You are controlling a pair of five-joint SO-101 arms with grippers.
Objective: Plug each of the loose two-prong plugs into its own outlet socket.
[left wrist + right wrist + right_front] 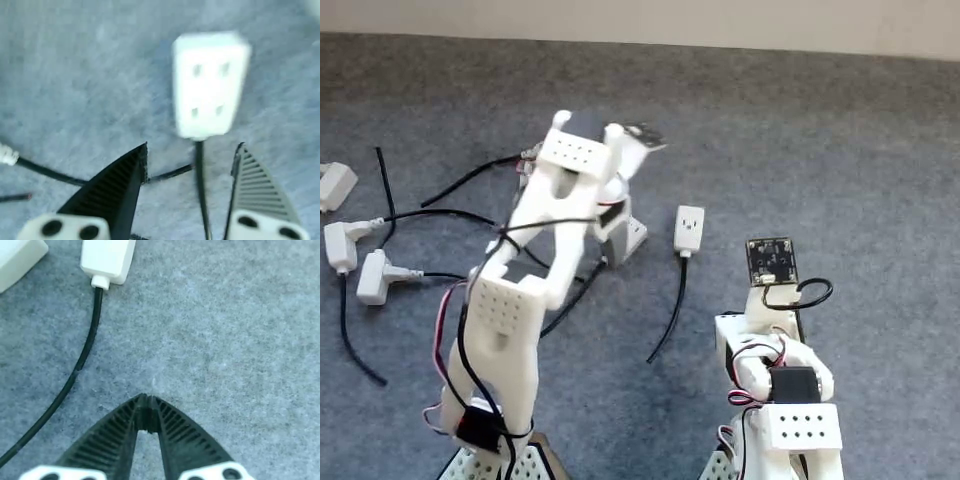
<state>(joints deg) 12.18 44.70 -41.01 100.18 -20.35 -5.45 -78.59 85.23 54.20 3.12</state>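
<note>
A white outlet socket (210, 85) with two pairs of slots lies on the grey carpet just ahead of my left gripper (192, 147). That gripper is open, and the socket's black cord runs between its fingers. In the high view this socket (633, 237) peeks out under the left arm at the centre. A second socket (689, 228) lies to its right on a black cord. It lies ahead of my right gripper (146, 401), as the second socket (107, 257), and the gripper is shut on nothing. A white plug already in a socket, a loose white plug and another white block lie at the far left.
Black cords (440, 212) loop over the carpet between the plugs and the left arm. The right arm (775, 370) sits folded at the near right. Open carpet (860, 170) stretches at the back right.
</note>
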